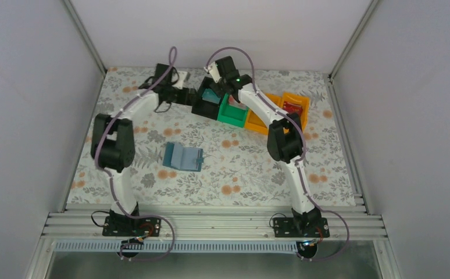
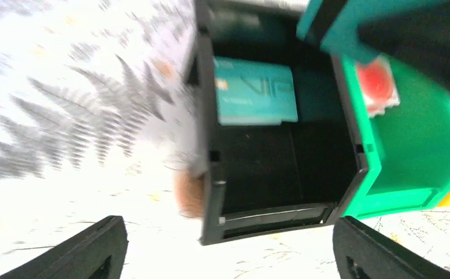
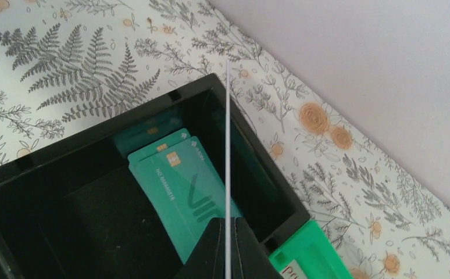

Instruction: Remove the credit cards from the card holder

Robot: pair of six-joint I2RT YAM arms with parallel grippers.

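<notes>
Credit cards (image 3: 182, 189) marked VIP lie in the black bin (image 3: 65, 232); left pincer (image 2: 228, 226) gapes, right pincer (image 3: 227, 226) clamps an edge-on card (image 3: 227, 145).

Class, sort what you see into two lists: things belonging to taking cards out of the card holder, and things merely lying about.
Job: card holder; teal cards; red-marked card; thin card in the right gripper; black bin.
Lying about: green bin; orange bins; floral cloth.
</notes>
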